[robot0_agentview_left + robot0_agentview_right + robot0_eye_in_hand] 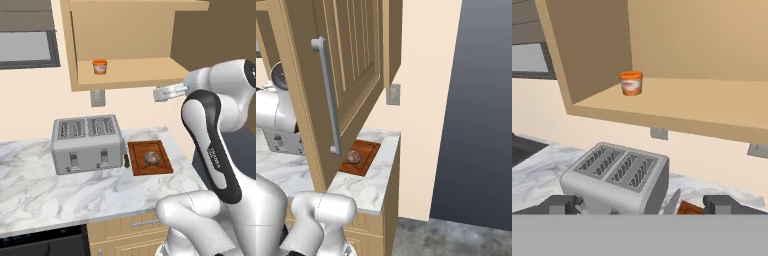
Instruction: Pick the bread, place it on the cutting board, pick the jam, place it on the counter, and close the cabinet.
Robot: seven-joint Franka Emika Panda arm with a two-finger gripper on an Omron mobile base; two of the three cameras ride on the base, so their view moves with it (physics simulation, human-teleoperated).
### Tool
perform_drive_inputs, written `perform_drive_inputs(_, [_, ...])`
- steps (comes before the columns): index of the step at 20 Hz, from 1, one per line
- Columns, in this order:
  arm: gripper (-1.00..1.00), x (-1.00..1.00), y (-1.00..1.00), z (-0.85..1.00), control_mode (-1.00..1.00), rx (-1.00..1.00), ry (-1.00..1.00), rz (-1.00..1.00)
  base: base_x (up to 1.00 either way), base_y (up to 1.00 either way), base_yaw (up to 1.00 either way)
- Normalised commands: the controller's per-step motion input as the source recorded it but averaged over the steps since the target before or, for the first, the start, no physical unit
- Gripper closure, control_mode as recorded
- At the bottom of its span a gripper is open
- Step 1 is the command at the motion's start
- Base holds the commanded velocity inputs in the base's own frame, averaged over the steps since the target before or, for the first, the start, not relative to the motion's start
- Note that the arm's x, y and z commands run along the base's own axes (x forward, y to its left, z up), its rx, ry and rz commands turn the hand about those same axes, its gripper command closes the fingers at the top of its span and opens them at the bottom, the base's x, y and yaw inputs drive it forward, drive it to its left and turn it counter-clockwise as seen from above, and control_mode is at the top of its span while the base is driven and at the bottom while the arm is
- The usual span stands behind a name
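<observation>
Your gripper hangs wide open and empty, level with the open cabinet, aimed at the jam. Watch 2 risks: a fingertip clipping the shelf lip on the way in, or nudging the jar and toppling it deeper inside. The jam is a squat orange jar with a pale band, upright near the shelf's left wall. The bread already sits on the cutting board.

I'm working in a home kitchen: veined white-grey marble counter, silver four-slot toaster, tan wooden wall cabinet.
</observation>
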Motion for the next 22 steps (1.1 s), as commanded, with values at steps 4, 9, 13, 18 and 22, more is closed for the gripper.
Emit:
perform_drive_inputs(4, [-1.0, 0.09, 0.24, 0.21, -1.0, 0.0, 0.01, 0.0, 0.0, 0.0, 0.0])
perform_drive_inputs(9, [-1.0, 0.16, 0.2, 0.24, -1.0, 0.0, 0.02, 0.0, 0.0, 0.0, 0.0])
perform_drive_inputs(13, [-1.0, 0.29, 0.1, 0.14, -1.0, 0.0, 0.03, 0.0, 0.0, 0.0, 0.0])
perform_drive_inputs(18, [-1.0, 0.4, 0.01, 0.01, -1.0, 0.0, 0.01, 0.0, 0.0, 0.0, 0.0])
perform_drive_inputs(22, [-1.0, 0.44, 0.01, 0.0, -1.0, 0.0, 0.0, 0.0, 0.0, 0.0, 0.0])
